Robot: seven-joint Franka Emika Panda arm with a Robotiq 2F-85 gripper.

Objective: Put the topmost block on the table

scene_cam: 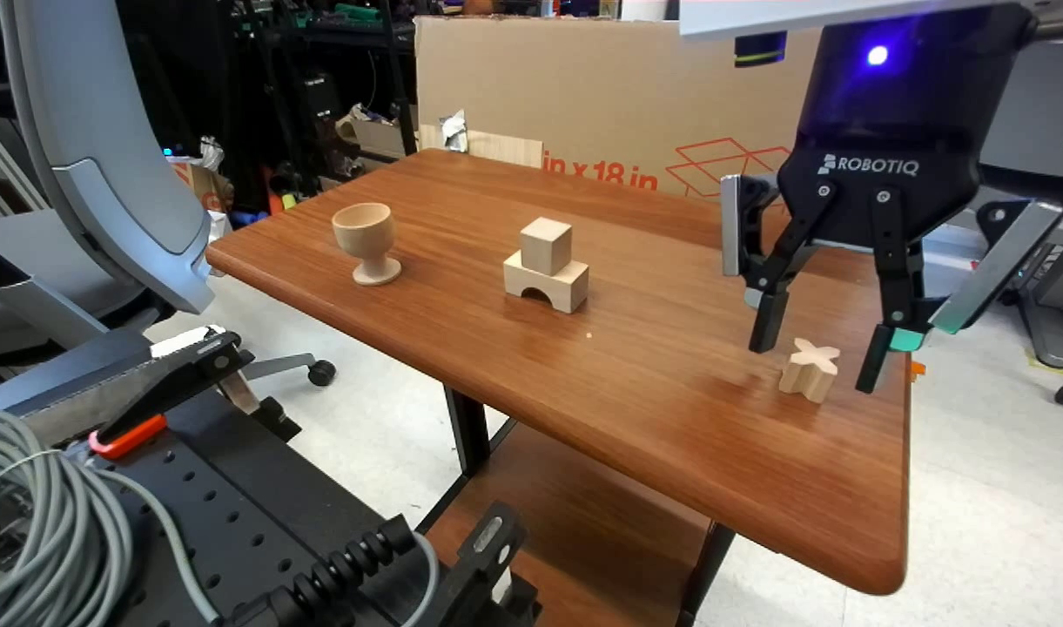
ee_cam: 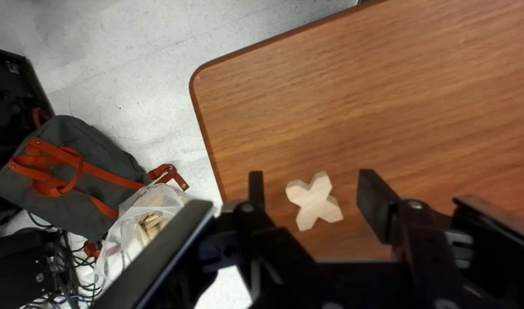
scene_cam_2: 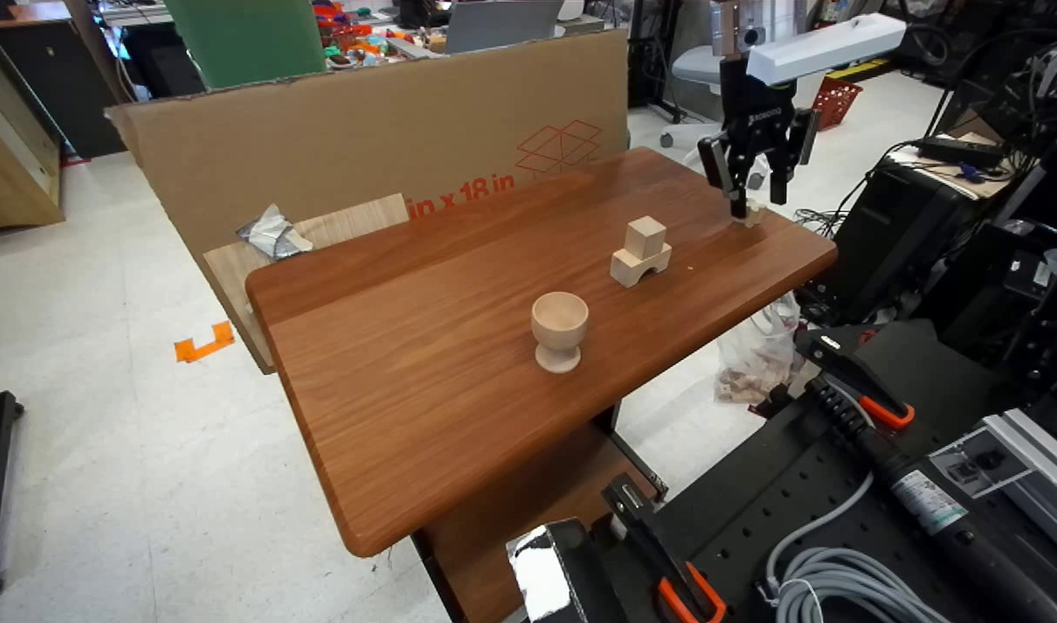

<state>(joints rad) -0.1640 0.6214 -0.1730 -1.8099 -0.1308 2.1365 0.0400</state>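
The topmost block (scene_cam: pixel 546 246) is a small pale wooden block resting on top of a pale arch-shaped block (scene_cam: pixel 568 288). It also shows in an exterior view (scene_cam_2: pixel 645 236) and is out of the wrist view. The arch stands on the reddish-brown table (scene_cam: pixel 670 383), which fills much of the wrist view (ee_cam: pixel 395 94). My gripper (scene_cam: pixel 815 366) is open and empty, fingers pointing down, well off to the side of the stack near the table's end. In the wrist view my gripper's fingertips (ee_cam: pixel 311 176) are apart on either side of an X-shaped wooden block (ee_cam: pixel 314 201).
The X-shaped block stands on the table below my gripper, also seen in an exterior view (scene_cam: pixel 810 370). A wooden cup (scene_cam_2: pixel 559 329) stands beyond the stack. A tall cardboard sheet (scene_cam_2: pixel 389 130) runs along one long table side. A bag (ee_cam: pixel 68 171) lies on the floor.
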